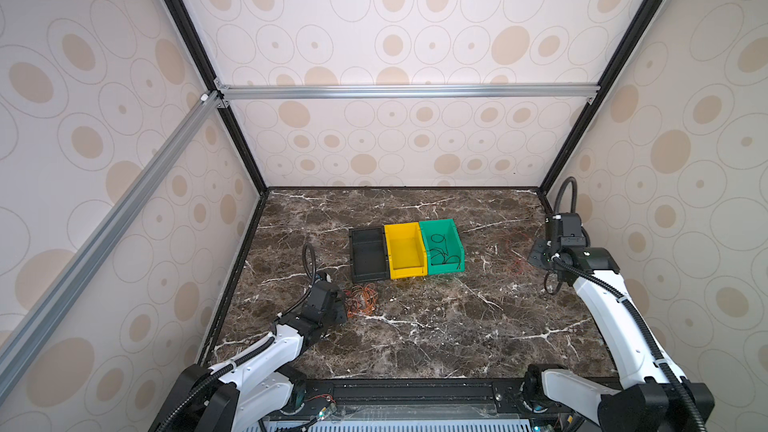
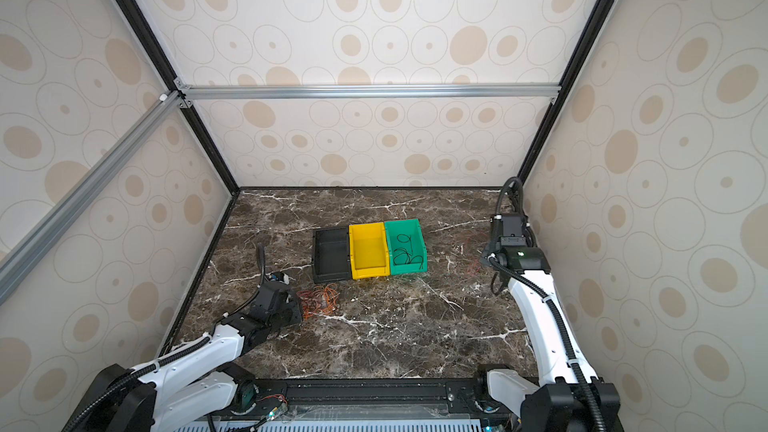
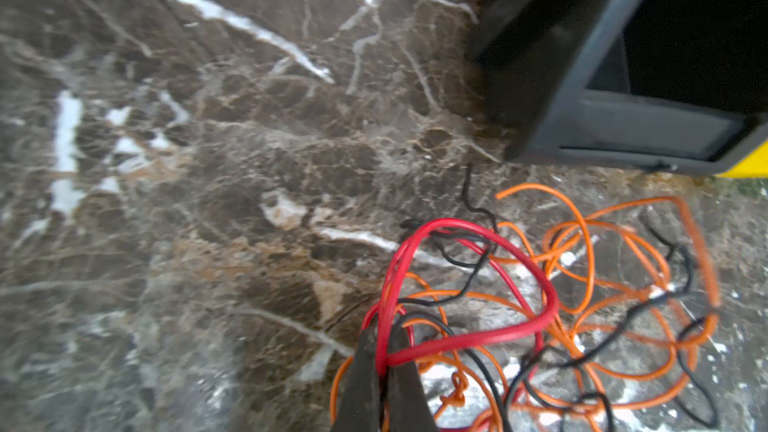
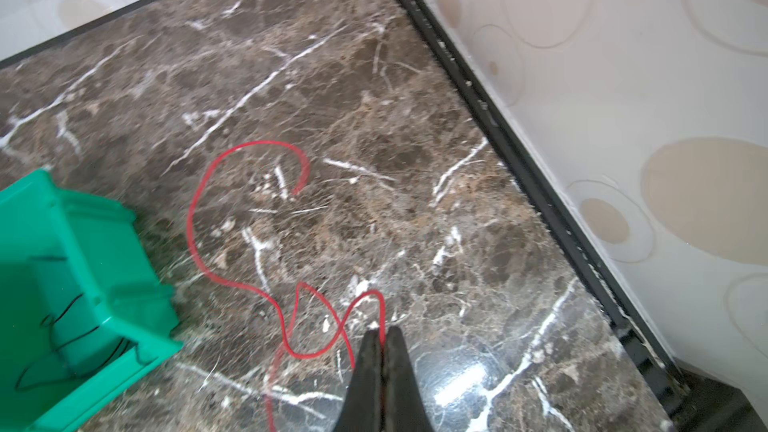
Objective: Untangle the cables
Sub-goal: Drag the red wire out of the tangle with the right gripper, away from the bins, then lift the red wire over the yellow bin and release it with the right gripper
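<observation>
A tangle of cables in orange, red and black lies on the marble table in front of the black bin, seen in both top views. My left gripper is at the tangle's left edge, shut on a thick red cable loop. Orange cables and a black cable weave through that loop. Far right, my right gripper is shut on a thin red cable that snakes loosely over the table toward the green bin. Another black cable lies coiled inside the green bin.
Three bins stand side by side mid-table: black, yellow and green. The right wall and its black edge rail run close beside the right gripper. The left gripper is near the table's left side.
</observation>
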Robot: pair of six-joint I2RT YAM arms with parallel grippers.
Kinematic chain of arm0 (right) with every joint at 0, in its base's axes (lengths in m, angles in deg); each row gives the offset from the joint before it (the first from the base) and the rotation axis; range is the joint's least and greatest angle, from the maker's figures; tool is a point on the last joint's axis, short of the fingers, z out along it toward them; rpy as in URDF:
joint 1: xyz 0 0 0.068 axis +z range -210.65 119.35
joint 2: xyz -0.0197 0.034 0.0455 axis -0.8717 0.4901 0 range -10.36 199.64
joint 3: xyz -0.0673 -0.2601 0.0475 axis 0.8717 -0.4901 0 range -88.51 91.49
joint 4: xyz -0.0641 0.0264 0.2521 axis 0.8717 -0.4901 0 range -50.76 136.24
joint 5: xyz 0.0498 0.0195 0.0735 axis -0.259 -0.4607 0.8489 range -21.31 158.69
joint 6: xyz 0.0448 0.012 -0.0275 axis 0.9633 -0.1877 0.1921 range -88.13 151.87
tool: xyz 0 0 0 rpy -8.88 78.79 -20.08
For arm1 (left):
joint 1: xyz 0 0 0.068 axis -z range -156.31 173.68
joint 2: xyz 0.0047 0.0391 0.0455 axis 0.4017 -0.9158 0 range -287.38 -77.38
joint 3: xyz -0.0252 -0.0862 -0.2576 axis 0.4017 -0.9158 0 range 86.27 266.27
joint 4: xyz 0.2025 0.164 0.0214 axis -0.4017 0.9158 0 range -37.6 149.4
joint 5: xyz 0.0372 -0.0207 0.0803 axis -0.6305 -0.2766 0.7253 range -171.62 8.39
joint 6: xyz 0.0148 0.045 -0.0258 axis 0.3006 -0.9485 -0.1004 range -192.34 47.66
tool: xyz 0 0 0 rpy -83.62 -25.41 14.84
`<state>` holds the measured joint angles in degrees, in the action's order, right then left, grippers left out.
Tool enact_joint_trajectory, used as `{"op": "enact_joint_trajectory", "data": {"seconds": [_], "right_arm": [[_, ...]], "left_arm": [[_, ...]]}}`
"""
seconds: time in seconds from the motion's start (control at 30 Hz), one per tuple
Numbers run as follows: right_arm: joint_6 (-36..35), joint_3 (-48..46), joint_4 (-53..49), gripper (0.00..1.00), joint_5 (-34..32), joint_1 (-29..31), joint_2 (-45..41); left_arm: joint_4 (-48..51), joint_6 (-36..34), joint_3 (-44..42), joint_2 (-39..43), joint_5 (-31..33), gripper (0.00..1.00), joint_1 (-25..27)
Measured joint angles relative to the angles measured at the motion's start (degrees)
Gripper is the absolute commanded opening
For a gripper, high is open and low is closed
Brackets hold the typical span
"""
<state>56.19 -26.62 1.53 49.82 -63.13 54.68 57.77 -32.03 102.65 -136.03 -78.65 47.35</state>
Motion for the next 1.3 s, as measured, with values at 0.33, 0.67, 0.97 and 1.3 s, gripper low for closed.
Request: {"op": "enact_joint_trajectory", "data": {"seconds": [0.33,0.67,0.97,1.3], "right_arm": [[0.96,-0.28,2.54,0.01,12.02,-1.40,0.83],[1.16,1.11,5.22,0.02,29.29,3.50,0.72],[2.14,12.24,9.70,0.03,35.65,18.51,9.01],[0.81,24.70,10.34,0.03,33.18,31.36,24.52]], "left_arm": [[-1.66,0.74,-0.63,-0.17,-4.52,0.00,-1.92],[-4.70,-0.63,-0.61,-0.35,-11.26,0.00,-1.97],[-6.95,-0.92,-0.61,-0.92,-13.40,0.00,0.00],[-9.66,-0.85,-0.61,-0.92,-13.64,0.00,2.78]]}}
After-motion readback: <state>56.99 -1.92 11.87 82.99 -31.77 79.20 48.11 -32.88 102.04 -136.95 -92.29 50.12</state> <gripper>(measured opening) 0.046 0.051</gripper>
